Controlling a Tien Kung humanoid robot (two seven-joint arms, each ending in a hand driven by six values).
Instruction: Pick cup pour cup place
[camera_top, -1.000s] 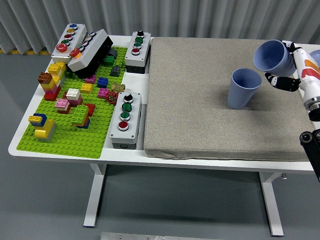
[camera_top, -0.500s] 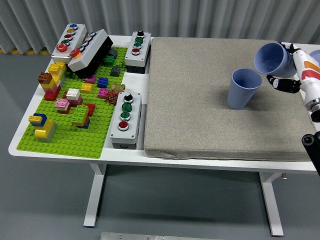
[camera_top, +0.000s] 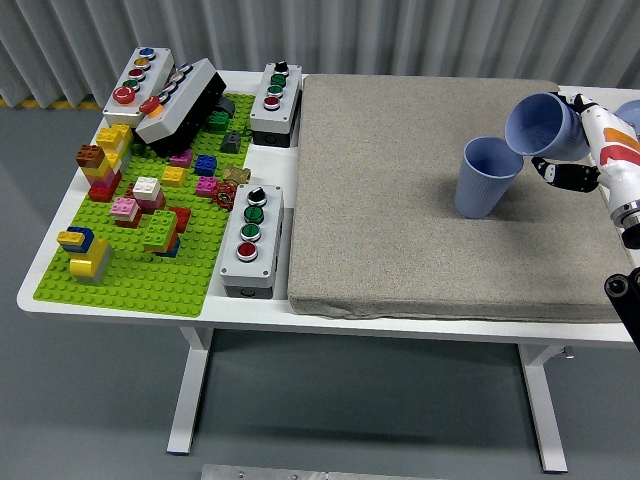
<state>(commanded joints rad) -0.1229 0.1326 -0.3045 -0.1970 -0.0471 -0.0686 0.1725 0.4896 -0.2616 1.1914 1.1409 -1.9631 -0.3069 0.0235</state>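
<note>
While a ribbed blue plastic cup (camera_top: 487, 176) stands upright on the coarse grey mat (camera_top: 420, 190), the right hand (camera_top: 575, 150) grips a matching tilted cup (camera_top: 540, 125) just above its rim.

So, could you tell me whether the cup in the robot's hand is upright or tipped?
Tipped. The held cup lies tilted in the right hand, its mouth facing left and up over the standing cup.
</note>
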